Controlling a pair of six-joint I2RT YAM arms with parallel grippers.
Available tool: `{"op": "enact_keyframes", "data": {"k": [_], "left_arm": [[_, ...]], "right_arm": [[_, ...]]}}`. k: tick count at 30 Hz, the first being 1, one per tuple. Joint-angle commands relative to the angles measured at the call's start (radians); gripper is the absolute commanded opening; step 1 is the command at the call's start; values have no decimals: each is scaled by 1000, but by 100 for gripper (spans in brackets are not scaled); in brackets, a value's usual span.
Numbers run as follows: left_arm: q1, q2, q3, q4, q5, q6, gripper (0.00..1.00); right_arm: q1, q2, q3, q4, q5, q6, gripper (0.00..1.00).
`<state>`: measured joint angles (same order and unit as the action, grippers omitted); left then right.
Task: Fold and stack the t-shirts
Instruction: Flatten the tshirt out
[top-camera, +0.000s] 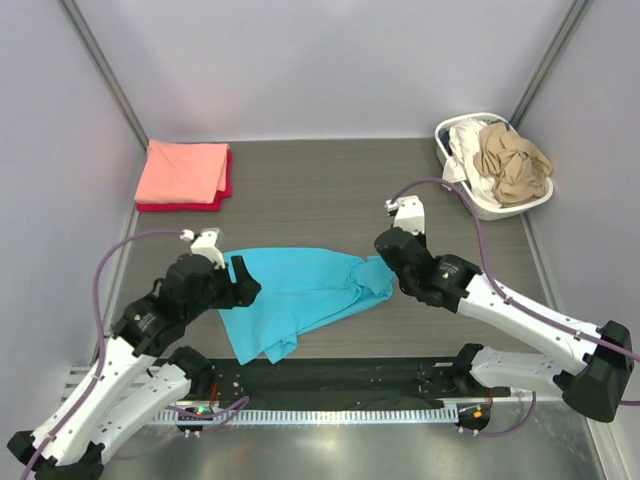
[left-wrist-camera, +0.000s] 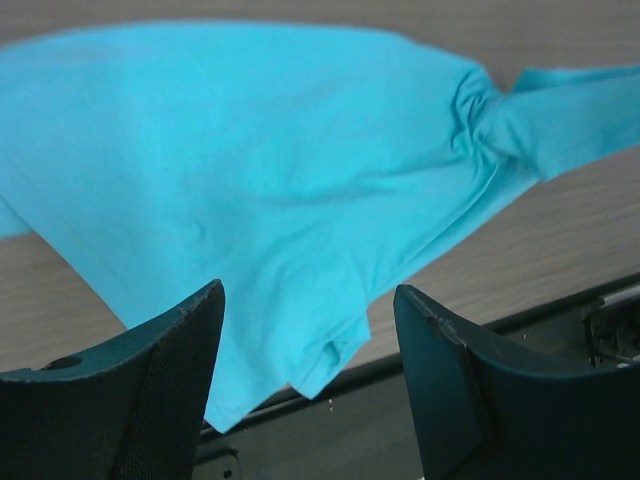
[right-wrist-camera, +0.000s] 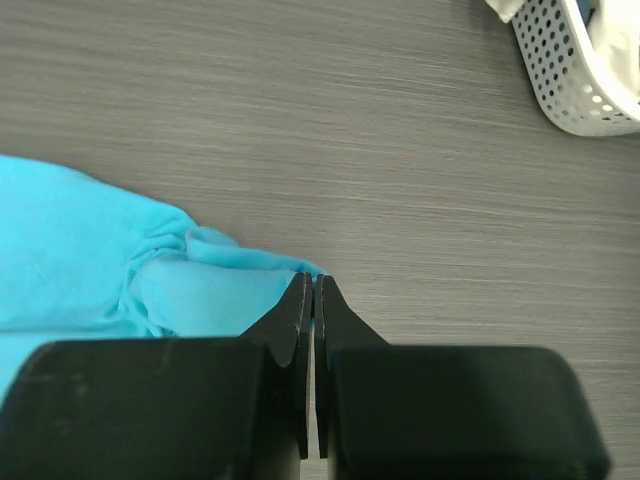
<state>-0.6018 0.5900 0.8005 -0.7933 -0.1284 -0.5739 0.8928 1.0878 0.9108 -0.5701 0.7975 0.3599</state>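
One turquoise t-shirt (top-camera: 295, 295) lies crumpled near the middle of the near edge of the grey table (top-camera: 320, 190), flanked by two robot arms. Its long axis runs left to right, roughly along that edge. The bunched end points right, and one loose corner trails toward the near edge.

The left arm reaches in low from the near-left corner. The left gripper (left-wrist-camera: 310, 300) hovers over the shirt's left side with its fingers well apart, gripping nothing. The right arm stretches in from the near-right corner, elbow bent. The right gripper (right-wrist-camera: 312, 285) is pressed together on the gathered right tip of the turquoise cloth.

Two folded shirts are stacked in the far-left corner, a salmon-pink t-shirt (top-camera: 185, 170) on top of a red t-shirt (top-camera: 224, 190). One white basket (top-camera: 520, 208) in the far-right corner holds a heap of tan cloth (top-camera: 515, 160) and white cloth (top-camera: 466, 142).
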Motion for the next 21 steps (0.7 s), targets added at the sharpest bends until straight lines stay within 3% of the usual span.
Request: {"op": "enact_keyframes", "data": {"k": [1,5,10,14,17,21], "left_arm": [[-1,-15,-79,90,110,-115,69],[-12,-22,-113,82,46,-156,66],[-58,20,-191,62,14,-349,59],[-249,86,-254,-32,-204,-553,59],[-401,178,-228,-121,-313,-683,65],[-519,241,-231,-104,-336,-771,71]], "right_arm": [[-31,-71,31,58,25,74,1],[-138,-77,39,47,5,63,1],[-318,-71,51,41,-88,51,1],[-480,7,82,39,-203,42,1],[-635,102,128,26,-305,48,1],[-762,159,158,30,-391,73,1]]}}
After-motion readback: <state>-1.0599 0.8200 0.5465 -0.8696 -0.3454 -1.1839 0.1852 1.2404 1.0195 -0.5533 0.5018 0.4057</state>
